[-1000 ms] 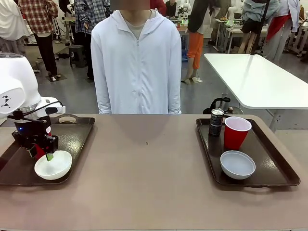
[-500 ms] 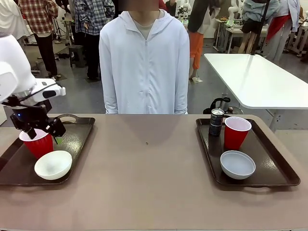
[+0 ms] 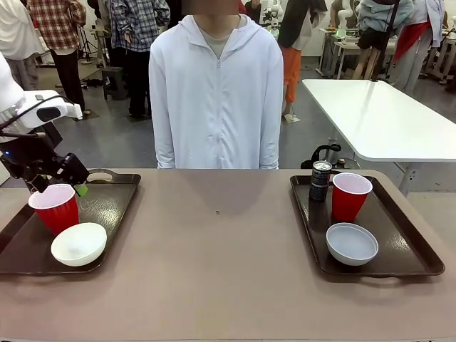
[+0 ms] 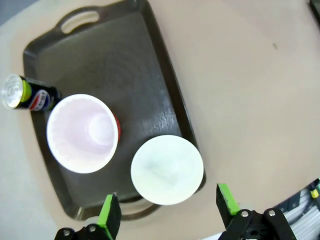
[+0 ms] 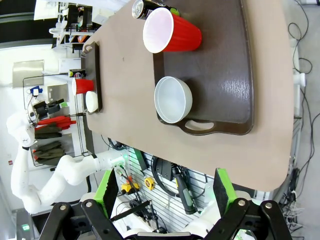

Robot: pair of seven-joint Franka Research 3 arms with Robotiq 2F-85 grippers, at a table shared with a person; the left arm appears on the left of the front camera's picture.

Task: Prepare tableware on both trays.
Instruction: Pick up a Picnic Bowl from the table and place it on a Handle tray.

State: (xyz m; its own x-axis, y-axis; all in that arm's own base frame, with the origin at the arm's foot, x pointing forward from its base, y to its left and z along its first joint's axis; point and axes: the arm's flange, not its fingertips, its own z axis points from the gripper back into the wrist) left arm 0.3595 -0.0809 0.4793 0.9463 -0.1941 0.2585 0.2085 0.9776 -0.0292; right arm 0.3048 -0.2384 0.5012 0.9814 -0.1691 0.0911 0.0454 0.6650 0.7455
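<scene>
Left tray (image 3: 114, 203): glossy dark plastic, rimmed, holding ribbed red cup (image 3: 55, 207), smooth white round bowl (image 3: 79, 244) at its 5 o'clock, dark can (image 4: 27, 93).
Right tray (image 3: 410, 242): can (image 3: 320, 180), cup (image 3: 350, 196), bowl (image 3: 352, 244) at 6.
Left gripper (image 3: 60, 187) above cup, jaws wide, empty.
Right gripper (image 5: 164, 192) wide, empty.

Bright, even indoor light, soft shadows; wrist views bend at the edges, perhaps slightly blurred.
</scene>
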